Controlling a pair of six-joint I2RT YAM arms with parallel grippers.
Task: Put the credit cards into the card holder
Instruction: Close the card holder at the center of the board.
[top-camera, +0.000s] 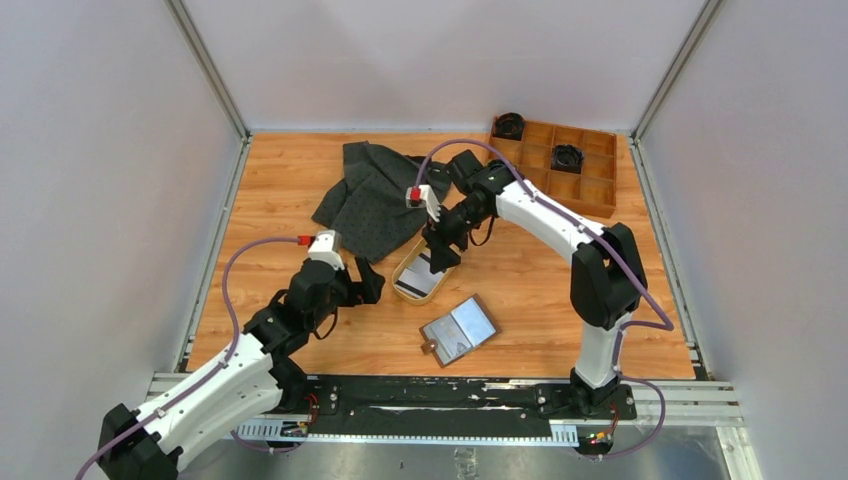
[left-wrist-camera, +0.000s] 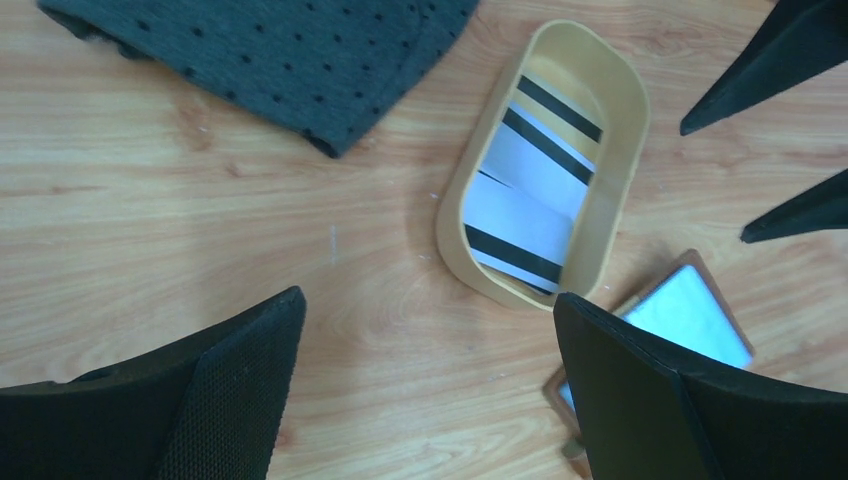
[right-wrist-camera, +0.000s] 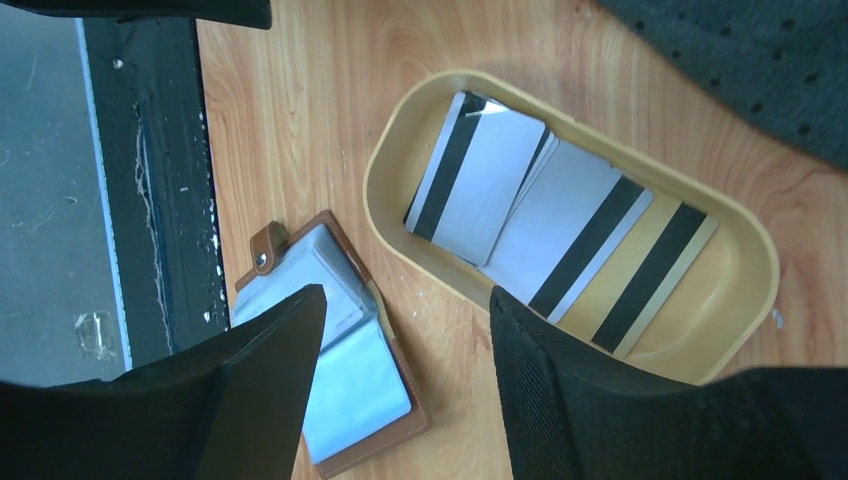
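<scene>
Several credit cards (top-camera: 425, 270), white and grey with black stripes, lie overlapping in an oval tan tray (top-camera: 400, 282). They also show in the left wrist view (left-wrist-camera: 525, 185) and the right wrist view (right-wrist-camera: 540, 210). The card holder (top-camera: 460, 328) lies open on the table in front of the tray, brown with clear sleeves (right-wrist-camera: 360, 390) and a snap tab. It shows partly behind a finger in the left wrist view (left-wrist-camera: 690, 310). My right gripper (top-camera: 440, 255) hangs open and empty above the tray's far end. My left gripper (top-camera: 370, 283) is open and empty to the tray's left (left-wrist-camera: 428, 300).
A dark dotted cloth (top-camera: 375, 195) lies crumpled behind the tray. A wooden compartment box (top-camera: 590, 190) with two black round parts (top-camera: 567, 157) stands at the back right. A black rail (top-camera: 440, 395) runs along the near edge.
</scene>
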